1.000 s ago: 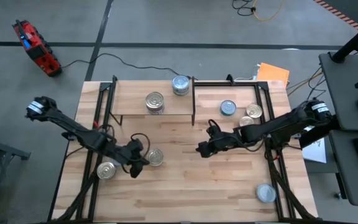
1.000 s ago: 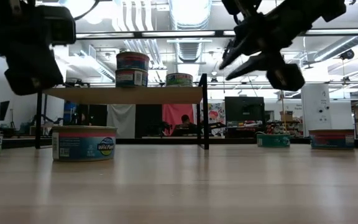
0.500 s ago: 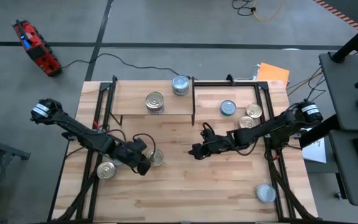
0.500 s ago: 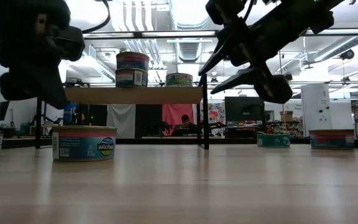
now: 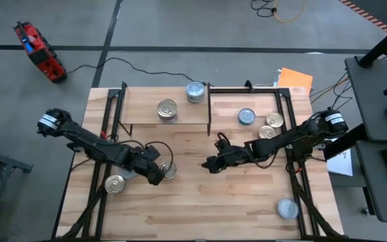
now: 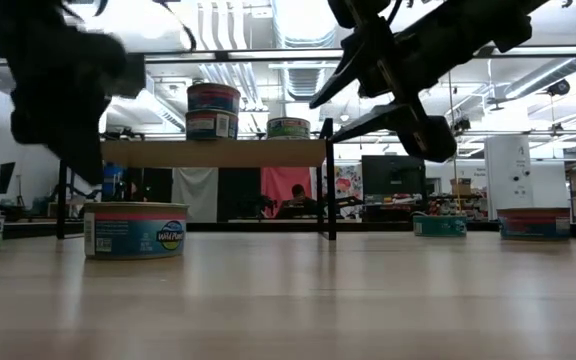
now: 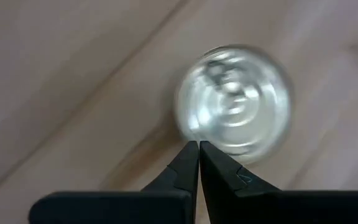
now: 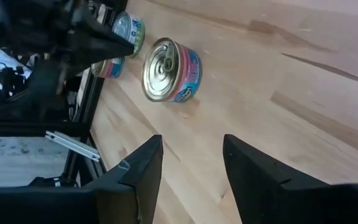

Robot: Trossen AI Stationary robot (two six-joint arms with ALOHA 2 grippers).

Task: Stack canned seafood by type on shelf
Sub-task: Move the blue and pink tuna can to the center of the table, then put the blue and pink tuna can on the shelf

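The shelf (image 5: 146,107) stands at the table's far side and bears a stack of two tins (image 6: 213,110) and a single tin (image 5: 195,92). A pink-and-blue tin (image 5: 170,170) with a shiny lid (image 7: 234,102) rests on its base on the table. My left gripper (image 5: 156,176) hangs shut just above it at its near-left rim, pointing steeply down; in the low view the gripper (image 6: 86,165) is clear of the tin (image 6: 135,230). My right gripper (image 5: 209,163) hovers open to the tin's right, pointing at it (image 8: 169,70), with nothing between its fingers.
Another tin (image 5: 115,183) sits left of my left gripper. Three tins (image 5: 246,117) (image 5: 274,121) (image 5: 267,132) stand right of the shelf, beside my right arm. One tin (image 5: 287,208) lies near the front right corner. Bare tabletop (image 5: 200,208) spreads along the near edge.
My left gripper has tipped from slanting to steeply downward and crept toward the tin, staying shut. My right gripper has opened its fingers and edged toward the table's left, nearer that tin. No tin has moved.
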